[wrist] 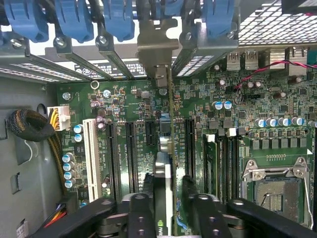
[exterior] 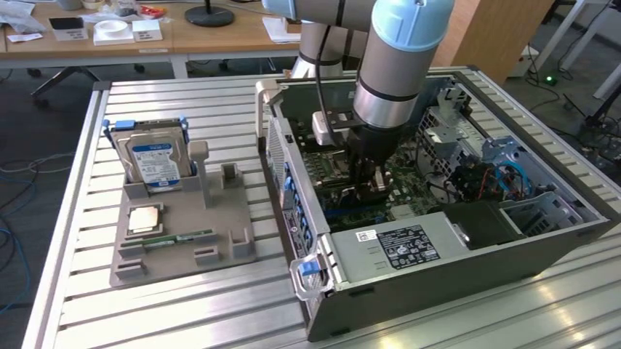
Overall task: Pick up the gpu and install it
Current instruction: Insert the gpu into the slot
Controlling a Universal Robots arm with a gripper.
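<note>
**Closing on the gpu, edge-on over the motherboard slots**

So the arm reaches down into the open computer case (exterior: 456, 218), and the gripper (exterior: 369, 190) sits low over the motherboard (exterior: 335, 178) in the exterior view. From the wrist view you can see the gripper (wrist: 167, 198) half open around the gpu (wrist: 170, 129), with a black finger (wrist: 144, 198) on each side of the card. The card stands on edge, so it reads as a thin line running away from the fingers toward the back of the case. Its silver end bracket (wrist: 157, 47) sits up in the row of rear slot openings, between the blue retention clips (wrist: 74, 20). The lower edge lines up with the black expansion slots (wrist: 131, 153) on the green board, next to the white slot (wrist: 90, 153). I can't tell if it's fully seated.

Outside the case, towards the exterior view's left, the grey parts holder (exterior: 179, 240) sits on the slatted table (exterior: 194, 313), with the blue-labelled hard drive (exterior: 155, 163) standing upright in it.
</note>
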